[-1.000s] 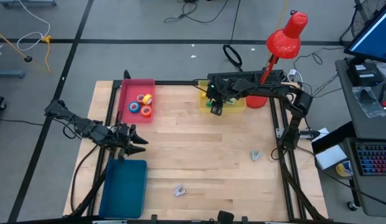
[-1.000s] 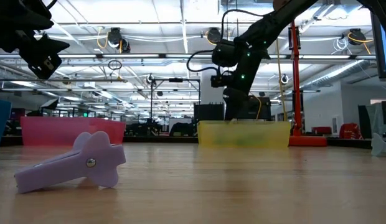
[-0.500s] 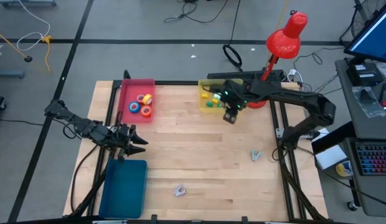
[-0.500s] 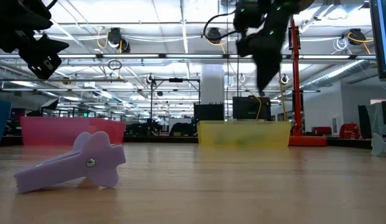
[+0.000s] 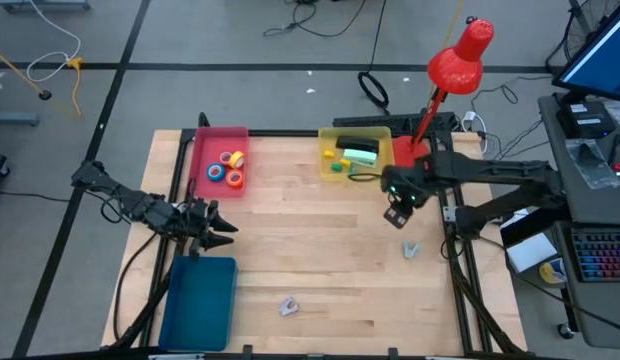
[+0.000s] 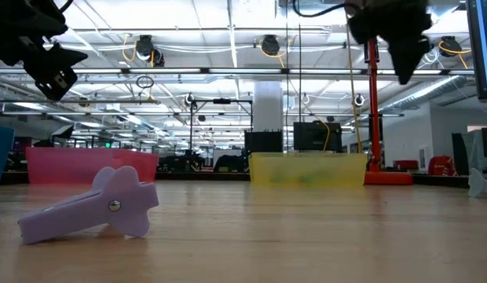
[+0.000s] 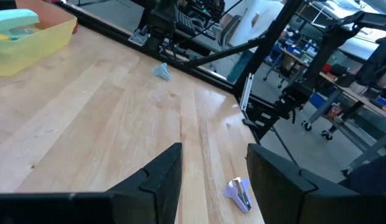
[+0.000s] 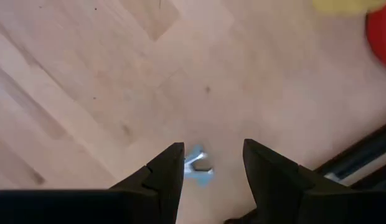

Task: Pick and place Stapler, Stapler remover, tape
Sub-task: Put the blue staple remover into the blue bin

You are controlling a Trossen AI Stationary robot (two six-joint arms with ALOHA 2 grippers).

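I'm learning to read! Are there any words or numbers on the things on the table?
None can be read.
The mint stapler in the yellow bin shows no legible label.
The tape rolls in the pink bin are too small to read.

Wooden table [image 5: 310, 260] with black frame, pink bin [image 5: 206, 148] at far left, yellow bin [image 5: 330, 137] beside red lamp [image 5: 460, 55] (base partly hidden), blue tray [image 5: 198, 300] near front-left corner.
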